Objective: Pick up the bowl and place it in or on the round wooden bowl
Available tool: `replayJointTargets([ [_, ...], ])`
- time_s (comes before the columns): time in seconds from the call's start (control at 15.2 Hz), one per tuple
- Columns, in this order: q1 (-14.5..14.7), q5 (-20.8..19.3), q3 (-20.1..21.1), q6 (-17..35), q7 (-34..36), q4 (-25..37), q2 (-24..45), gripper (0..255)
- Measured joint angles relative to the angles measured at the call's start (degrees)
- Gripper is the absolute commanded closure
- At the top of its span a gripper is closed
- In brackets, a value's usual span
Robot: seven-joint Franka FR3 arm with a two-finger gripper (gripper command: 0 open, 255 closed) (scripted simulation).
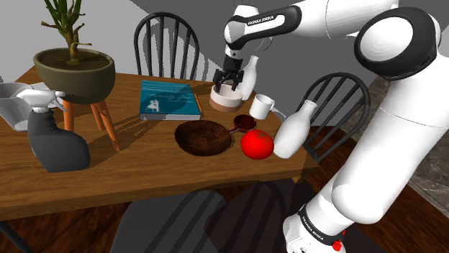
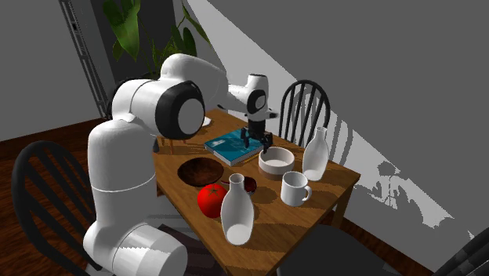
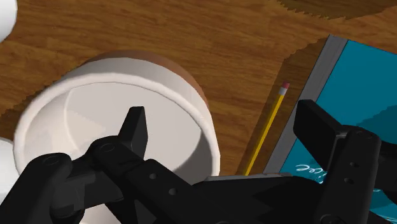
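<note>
The bowl [image 1: 224, 102] [image 2: 276, 162] [image 3: 114, 121] is white with a brown base and sits upright on the table beyond the round wooden bowl [image 1: 203, 138] [image 2: 198, 170]. My gripper [image 1: 229, 77] [image 2: 257, 145] [image 3: 222, 118] hangs open just above the white bowl's rim on the book's side. In the wrist view one finger [image 3: 135, 127] stands over the bowl's inside. The other finger [image 3: 315, 124] is outside it, over the book's edge. Nothing is held.
A teal book [image 1: 170, 99] [image 3: 356, 76] with a yellow pencil [image 3: 267, 127] beside it lies next to the white bowl. A white bottle [image 1: 248, 77], a mug [image 1: 261, 106], a second bottle [image 1: 293, 129], a red apple [image 1: 257, 145] and a small dark red dish [image 1: 245, 122] crowd the table's end. A potted plant [image 1: 74, 72] stands far off.
</note>
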Motion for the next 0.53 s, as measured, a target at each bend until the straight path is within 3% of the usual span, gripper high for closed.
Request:
replayJointTargets([
  [0.33, -0.7, 1.4, 0.2, 0.4, -0.9, 10.9, 11.4, 0],
  [0.53, -0.9, 1.6, 0.3, 1.4, -1.1, 11.9, 13.4, 0],
])
